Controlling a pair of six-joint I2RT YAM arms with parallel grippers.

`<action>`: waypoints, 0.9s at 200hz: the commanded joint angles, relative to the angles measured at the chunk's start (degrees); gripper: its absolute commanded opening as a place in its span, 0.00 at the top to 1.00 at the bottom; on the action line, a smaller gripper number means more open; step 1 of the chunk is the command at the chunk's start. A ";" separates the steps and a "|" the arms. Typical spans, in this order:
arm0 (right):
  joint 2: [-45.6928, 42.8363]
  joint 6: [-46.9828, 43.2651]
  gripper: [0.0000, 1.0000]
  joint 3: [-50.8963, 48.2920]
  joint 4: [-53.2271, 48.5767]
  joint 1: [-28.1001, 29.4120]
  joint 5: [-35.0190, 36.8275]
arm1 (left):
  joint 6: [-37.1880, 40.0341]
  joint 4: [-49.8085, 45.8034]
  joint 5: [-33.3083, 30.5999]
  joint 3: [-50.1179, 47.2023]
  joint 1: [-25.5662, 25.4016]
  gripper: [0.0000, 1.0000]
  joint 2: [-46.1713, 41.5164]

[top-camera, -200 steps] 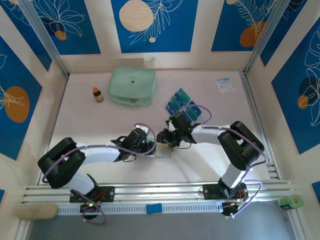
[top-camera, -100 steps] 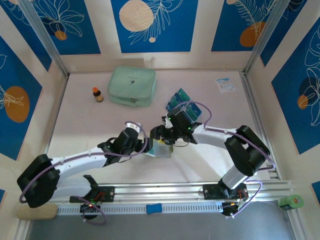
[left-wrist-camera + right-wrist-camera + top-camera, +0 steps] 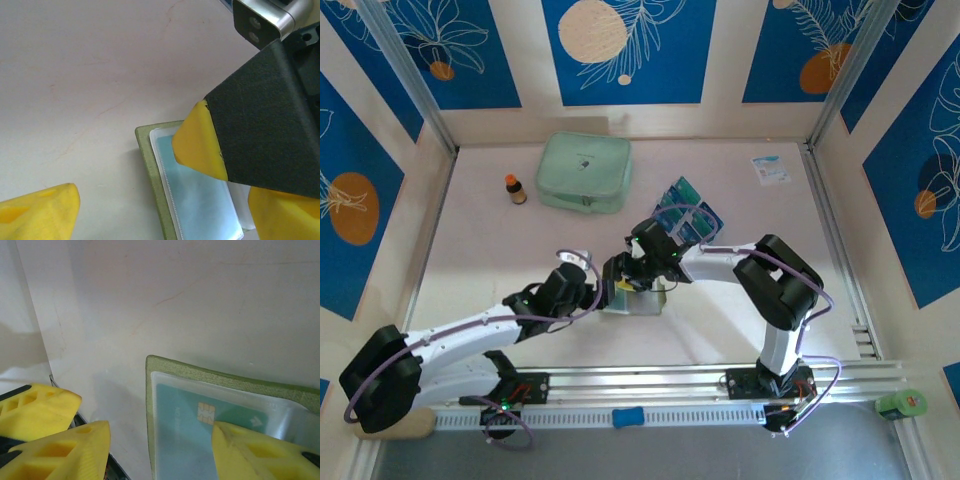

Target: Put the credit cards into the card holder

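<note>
The olive card holder [image 3: 638, 300] lies open at mid-table, a clear sleeve on top. A teal credit card [image 3: 200, 412] with a gold chip sits inside that sleeve, also seen in the left wrist view as a teal credit card [image 3: 200, 200]. Several more blue and teal credit cards [image 3: 685, 215] lie fanned out behind it. My left gripper [image 3: 605, 291] [image 3: 165, 212] is open, raised near the holder's left edge. My right gripper [image 3: 626, 276] [image 3: 160, 450] is open too, straddling the holder's corner. One right finger [image 3: 260, 450] rests on the sleeve.
A mint zip pouch [image 3: 584, 172] and a small brown bottle [image 3: 515, 189] stand at the back left. A white-and-blue packet [image 3: 771, 168] lies at the back right. Panel walls close in three sides, and a metal rail [image 3: 640, 385] runs along the near edge.
Both grippers have opened wider. The right gripper has slid left over the holder. The left arm has drawn back to the left, its gripper rising away from the holder.
</note>
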 commanded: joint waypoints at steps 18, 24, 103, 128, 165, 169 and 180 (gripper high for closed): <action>-0.32 1.07 0.44 -0.02 0.13 0.23 -0.57 | -0.34 2.78 -0.04 -1.63 0.58 0.13 3.16; -0.42 1.16 0.44 -0.23 0.25 0.21 -0.56 | -0.33 3.11 0.21 -1.68 0.60 0.13 3.85; -1.57 1.44 0.43 -0.34 0.88 -0.75 -1.33 | -0.01 5.48 0.04 -2.39 0.59 0.13 10.38; -4.46 -0.40 0.43 0.23 -1.69 -2.77 -1.17 | 0.01 5.66 -0.19 -2.58 0.58 0.13 11.77; -11.38 -7.00 0.44 1.66 -10.86 -8.58 1.18 | -0.23 6.15 -0.28 -2.74 0.55 0.13 13.23; -11.91 -8.11 0.43 2.10 -12.66 -9.37 1.62 | -0.20 6.20 -0.29 -2.65 0.55 0.13 13.31; -13.17 -11.44 0.43 3.80 -17.47 -11.40 3.31 | -0.14 6.16 -0.37 -2.60 0.59 0.13 13.37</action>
